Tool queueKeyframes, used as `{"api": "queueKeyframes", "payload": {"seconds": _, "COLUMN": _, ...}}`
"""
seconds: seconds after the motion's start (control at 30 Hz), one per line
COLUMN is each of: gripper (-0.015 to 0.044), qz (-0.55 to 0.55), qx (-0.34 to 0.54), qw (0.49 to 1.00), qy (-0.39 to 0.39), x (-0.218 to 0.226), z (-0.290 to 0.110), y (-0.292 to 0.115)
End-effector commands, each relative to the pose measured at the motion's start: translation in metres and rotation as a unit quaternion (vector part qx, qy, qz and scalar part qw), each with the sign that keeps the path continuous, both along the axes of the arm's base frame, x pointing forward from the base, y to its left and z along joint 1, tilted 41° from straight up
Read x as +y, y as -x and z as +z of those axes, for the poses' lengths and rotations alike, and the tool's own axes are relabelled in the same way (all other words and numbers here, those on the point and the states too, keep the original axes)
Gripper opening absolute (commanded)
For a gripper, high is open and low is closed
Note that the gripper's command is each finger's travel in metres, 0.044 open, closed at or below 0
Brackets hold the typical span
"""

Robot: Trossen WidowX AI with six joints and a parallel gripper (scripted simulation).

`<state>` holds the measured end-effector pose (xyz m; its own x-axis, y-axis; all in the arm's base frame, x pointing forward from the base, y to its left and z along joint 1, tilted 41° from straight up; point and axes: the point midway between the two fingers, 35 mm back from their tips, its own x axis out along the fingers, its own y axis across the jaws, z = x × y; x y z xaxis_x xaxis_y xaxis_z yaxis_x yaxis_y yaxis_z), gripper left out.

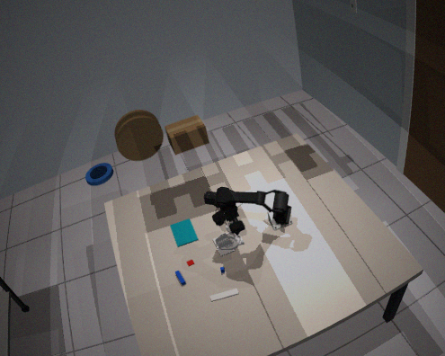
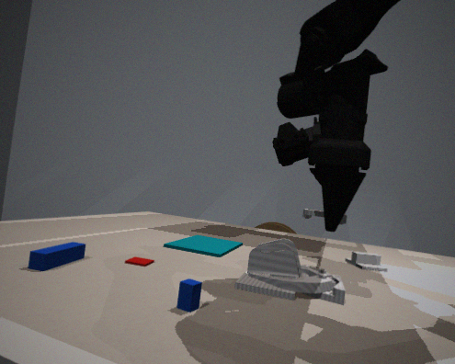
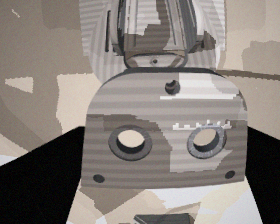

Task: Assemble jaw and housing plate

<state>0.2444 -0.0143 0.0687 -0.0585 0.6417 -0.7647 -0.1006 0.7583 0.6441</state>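
Note:
My gripper (image 2: 332, 226) (image 3: 164, 135) is shut on the housing plate (image 2: 309, 212) (image 3: 153, 172), a grey plate with two round holes. The plate is held level by its side edges. It hangs above the table, behind and above the low right part of the grey gripper base (image 1: 227, 242) (image 2: 271, 286) (image 3: 93, 30) in the exterior view. This ridged base stands on the table, with a tall curved part at its left in that view. In the wrist view the plate's far edge overlaps the near end of the base. The jaws, their teeth and the pins cannot be told apart here.
A small grey block (image 2: 367, 258) on a flat foot stands back right. A teal square (image 1: 184, 232) (image 2: 203, 245), a red tile (image 1: 190, 262) (image 2: 140, 261), a long blue block (image 1: 180, 277) (image 2: 57, 255), a small blue block (image 1: 222, 270) (image 2: 189, 295) and a white bar (image 1: 224, 295) lie around the base.

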Motion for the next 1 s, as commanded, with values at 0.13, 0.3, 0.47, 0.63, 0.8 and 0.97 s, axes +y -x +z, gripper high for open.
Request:
{"api": "queueKeyframes", "payload": {"seconds": 0.13, "gripper": 0.0351, "qz": 0.013, "qx": -0.013, "qw": 1.000, "qy": -0.003, "x": 0.0063, "z": 0.0051, "y": 0.0021}}
{"api": "queueKeyframes", "payload": {"seconds": 0.3, "gripper": 0.0351, "qz": 0.013, "qx": -0.013, "qw": 1.000, "qy": -0.003, "x": 0.0063, "z": 0.0051, "y": 0.0021}}
{"api": "queueKeyframes", "payload": {"seconds": 0.47, "gripper": 0.0351, "qz": 0.013, "qx": -0.013, "qw": 1.000, "qy": -0.003, "x": 0.0063, "z": 0.0051, "y": 0.0021}}
{"api": "queueKeyframes", "payload": {"seconds": 0.63, "gripper": 0.0351, "qz": 0.019, "qx": -0.018, "qw": 1.000, "qy": -0.004, "x": 0.0063, "z": 0.0051, "y": 0.0021}}
{"api": "queueKeyframes", "payload": {"seconds": 0.8, "gripper": 0.0351, "qz": 0.019, "qx": -0.018, "qw": 1.000, "qy": -0.004, "x": 0.0063, "z": 0.0051, "y": 0.0021}}
{"api": "queueKeyframes", "payload": {"seconds": 0.97, "gripper": 0.0351, "qz": 0.019, "qx": -0.018, "qw": 1.000, "qy": -0.003, "x": 0.0032, "z": 0.0026, "y": 0.0041}}
